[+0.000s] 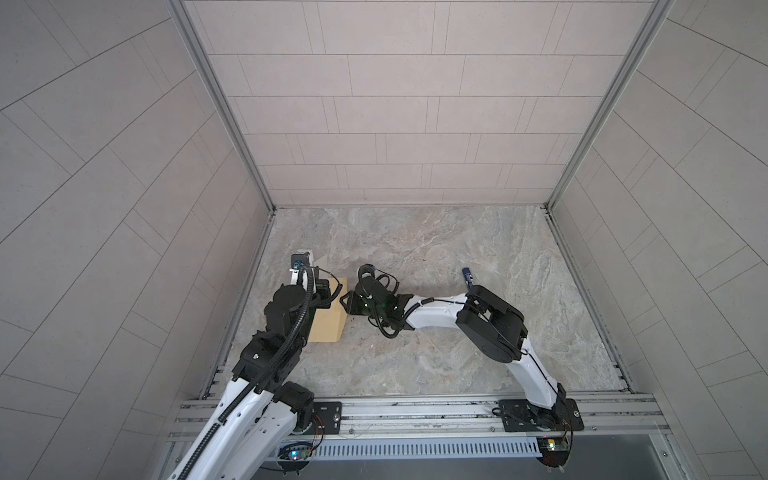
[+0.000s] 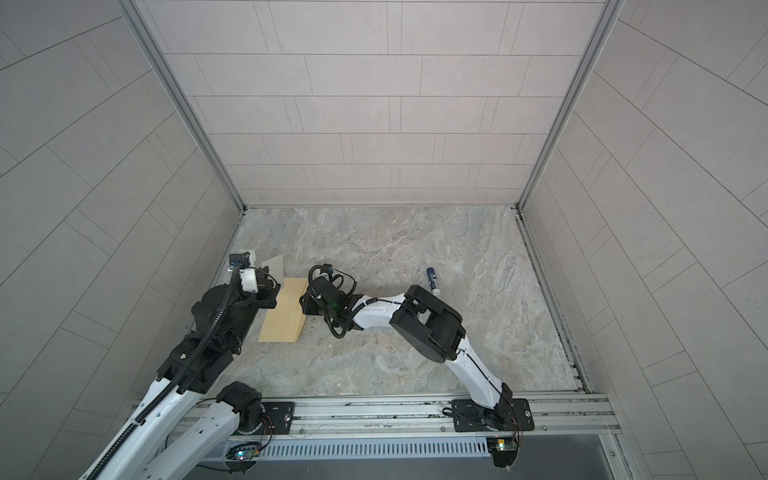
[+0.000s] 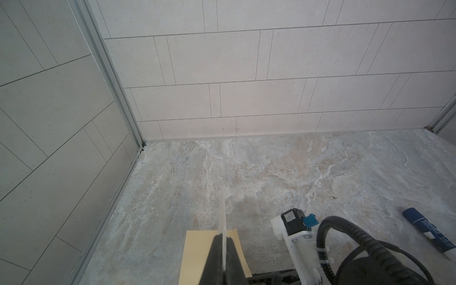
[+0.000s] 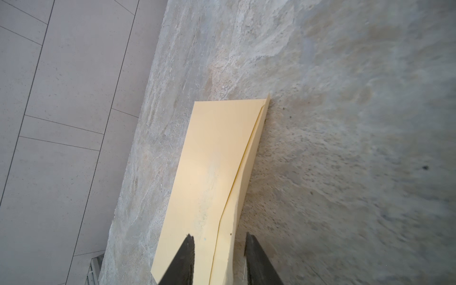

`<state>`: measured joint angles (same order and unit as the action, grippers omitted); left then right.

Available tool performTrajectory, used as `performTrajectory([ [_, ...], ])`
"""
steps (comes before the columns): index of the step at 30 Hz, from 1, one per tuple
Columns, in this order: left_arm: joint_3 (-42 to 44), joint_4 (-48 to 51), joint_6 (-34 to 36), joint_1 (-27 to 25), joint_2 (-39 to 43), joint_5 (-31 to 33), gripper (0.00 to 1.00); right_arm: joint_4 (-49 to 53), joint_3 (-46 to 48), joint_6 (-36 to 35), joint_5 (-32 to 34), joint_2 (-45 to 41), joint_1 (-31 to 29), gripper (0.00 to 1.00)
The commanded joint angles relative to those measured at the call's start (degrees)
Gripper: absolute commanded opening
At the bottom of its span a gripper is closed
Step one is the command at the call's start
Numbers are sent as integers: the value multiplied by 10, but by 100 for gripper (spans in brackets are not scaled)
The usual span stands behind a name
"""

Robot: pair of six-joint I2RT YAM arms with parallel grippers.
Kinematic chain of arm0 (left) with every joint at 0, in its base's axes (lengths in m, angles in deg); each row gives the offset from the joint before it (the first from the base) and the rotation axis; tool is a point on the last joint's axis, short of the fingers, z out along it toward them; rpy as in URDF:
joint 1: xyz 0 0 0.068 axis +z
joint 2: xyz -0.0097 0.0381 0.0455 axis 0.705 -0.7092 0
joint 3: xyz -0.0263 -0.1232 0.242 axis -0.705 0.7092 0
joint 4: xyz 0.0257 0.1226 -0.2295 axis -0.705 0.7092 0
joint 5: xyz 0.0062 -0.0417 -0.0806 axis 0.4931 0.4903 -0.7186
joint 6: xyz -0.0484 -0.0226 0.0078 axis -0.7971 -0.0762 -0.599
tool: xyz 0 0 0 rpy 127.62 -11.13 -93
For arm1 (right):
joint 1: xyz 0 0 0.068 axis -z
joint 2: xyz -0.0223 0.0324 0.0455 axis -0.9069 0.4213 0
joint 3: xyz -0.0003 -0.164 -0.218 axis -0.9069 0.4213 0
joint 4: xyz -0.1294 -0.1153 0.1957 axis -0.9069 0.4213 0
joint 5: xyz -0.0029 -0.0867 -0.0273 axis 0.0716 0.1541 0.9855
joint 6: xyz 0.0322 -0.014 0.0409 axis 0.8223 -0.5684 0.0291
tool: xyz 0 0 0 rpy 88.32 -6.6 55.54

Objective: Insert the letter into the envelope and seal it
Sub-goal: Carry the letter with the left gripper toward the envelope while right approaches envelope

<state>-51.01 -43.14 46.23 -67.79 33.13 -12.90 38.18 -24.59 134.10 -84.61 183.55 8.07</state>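
The floppy letter (image 3: 223,214) is pinched edge-on in the left gripper (image 3: 223,238); the light flap (image 4: 246,172) of the envelope (image 4: 207,160) is straddled by the half-parted right gripper (image 4: 219,235).

One envelope (image 2: 282,318), mustard-tan. One letter (image 2: 275,268), a pale sheet. One blue-and-white tube (image 2: 432,281). Two grippers: left gripper (image 3: 223,238), right gripper (image 4: 219,234). Two fingers (image 4: 182,261) on each, four in all. One tabletop (image 2: 415,353), marbled grey.
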Motion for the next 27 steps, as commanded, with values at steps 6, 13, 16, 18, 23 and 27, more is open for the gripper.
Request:
performTrajectory([
  [6,7,-13,-7,8,7,-14,0,15,-13,17,9,14,-3,7],
  [13,10,-12,-7,10,10,-14,0,17,8,-7,11,-12,3,0],
  [16,12,-13,-7,10,11,-15,0,18,24,-24,9,-36,10,0],
  [18,12,-13,-8,10,11,-18,0,22,35,-37,9,-52,15,0],
  [23,12,-14,-9,10,11,-20,0,36,70,-67,-2,-96,29,0],
  [27,14,-14,-9,10,14,-20,0,55,105,-99,-4,-135,41,0],
])
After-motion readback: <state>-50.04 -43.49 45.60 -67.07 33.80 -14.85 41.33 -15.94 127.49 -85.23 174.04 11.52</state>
